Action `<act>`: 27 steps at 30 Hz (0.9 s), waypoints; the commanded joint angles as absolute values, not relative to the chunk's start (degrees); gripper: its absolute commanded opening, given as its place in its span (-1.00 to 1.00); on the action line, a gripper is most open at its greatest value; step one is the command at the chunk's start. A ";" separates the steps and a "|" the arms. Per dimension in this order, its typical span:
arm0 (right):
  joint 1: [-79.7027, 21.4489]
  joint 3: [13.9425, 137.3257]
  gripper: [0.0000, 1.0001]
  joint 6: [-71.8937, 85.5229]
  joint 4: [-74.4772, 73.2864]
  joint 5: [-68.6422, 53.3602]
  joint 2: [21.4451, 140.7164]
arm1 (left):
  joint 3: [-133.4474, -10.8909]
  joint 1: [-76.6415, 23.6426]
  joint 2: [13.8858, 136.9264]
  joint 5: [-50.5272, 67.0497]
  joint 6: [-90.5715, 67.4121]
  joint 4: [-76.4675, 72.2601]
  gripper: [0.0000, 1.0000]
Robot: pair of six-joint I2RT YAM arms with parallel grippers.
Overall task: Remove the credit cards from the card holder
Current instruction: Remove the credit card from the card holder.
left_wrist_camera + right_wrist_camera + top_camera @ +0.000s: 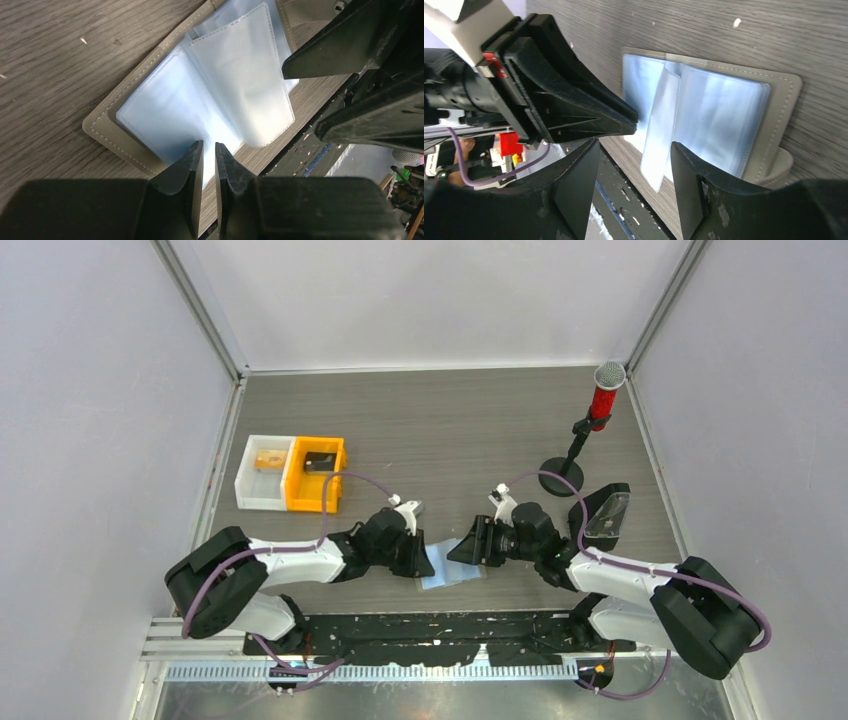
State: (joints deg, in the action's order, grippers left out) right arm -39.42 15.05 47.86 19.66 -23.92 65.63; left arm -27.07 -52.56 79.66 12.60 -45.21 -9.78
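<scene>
card holder [452, 567] open flat, inside up, on grey table [450, 430] near front edge, btwn the two arms. well apart from orange bin [315, 473] + white bin [262, 472] at far left, and from black stand [605, 515] + red mic [603, 400] at right.

long axis roughly l-r across table in top view, right end tipped a bit farther back. fold running near-to-far thru the middle. closure tab [776, 167] at holder's right end, curled up off the wood. grey-brown stitched rim all round, glossy clear sleeves inside. pale blue showing thru them, unclear if any credit cards in there or how many. one loose sleeve [663, 125] raised off the fold, btwn the two panels.

left gripper [209, 150]: jaws nearly together, just a thin slit btwn them. tips down at near edge of holder's left panel, on the pale blue face. pinching a sleeve edge or only pressing on it: can't tell.

right gripper [634, 146]: jaws wide apart, holding nothing, hovering over middle of holder w/ loose sleeve in line w/ the gap. tips of both grippers just beside each other, contact unclear.
</scene>
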 commanded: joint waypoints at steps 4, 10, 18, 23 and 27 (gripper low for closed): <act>-40.26 15.02 0.20 51.00 27.77 -26.97 66.02 | -25.66 -53.00 80.10 12.81 -46.96 -14.14 -0.65; -42.17 15.72 0.15 51.87 29.93 -26.72 66.68 | -25.22 -53.09 76.96 11.79 -47.85 -13.17 -0.63; -47.08 18.08 0.06 51.92 31.44 -24.62 71.05 | -24.18 -53.04 65.76 3.98 -51.28 -5.81 -0.55; -49.64 20.43 0.05 49.36 29.40 -21.38 74.87 | -24.51 -53.00 57.66 -1.74 -51.80 -0.25 -0.49; -51.50 21.08 0.04 48.60 29.60 -19.28 77.79 | -24.71 -53.00 55.03 -2.42 -52.18 0.93 -0.45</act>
State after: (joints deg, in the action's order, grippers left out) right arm -50.02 18.94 50.70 27.81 -22.90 75.44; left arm -24.49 -52.82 57.17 1.45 -51.33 -1.74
